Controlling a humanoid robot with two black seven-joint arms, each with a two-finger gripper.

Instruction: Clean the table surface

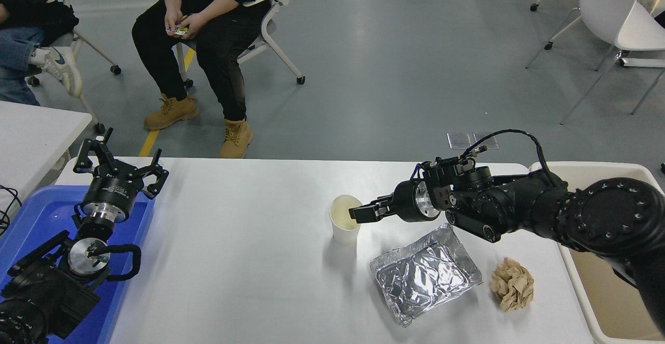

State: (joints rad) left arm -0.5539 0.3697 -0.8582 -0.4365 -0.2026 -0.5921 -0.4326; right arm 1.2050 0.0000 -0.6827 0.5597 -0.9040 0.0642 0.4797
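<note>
The white table surface (234,261) holds a white paper cup (344,225) standing upright at the middle right. A crumpled foil tray (423,274) and a ball of brown paper (512,284) lie nearer the front right. My right gripper (358,213) reaches in from the right. Its tips are at the cup's right rim and slightly apart, and the cup stands on the table. My left gripper (118,166) is parked open at the lower left, over a blue tray (36,214).
A beige bin (605,292) stands just off the table's right edge, under my right arm. A smaller white table (36,128) is at the left. Two people sit on chairs beyond the far edge. A white chair (618,16) stands at the top right.
</note>
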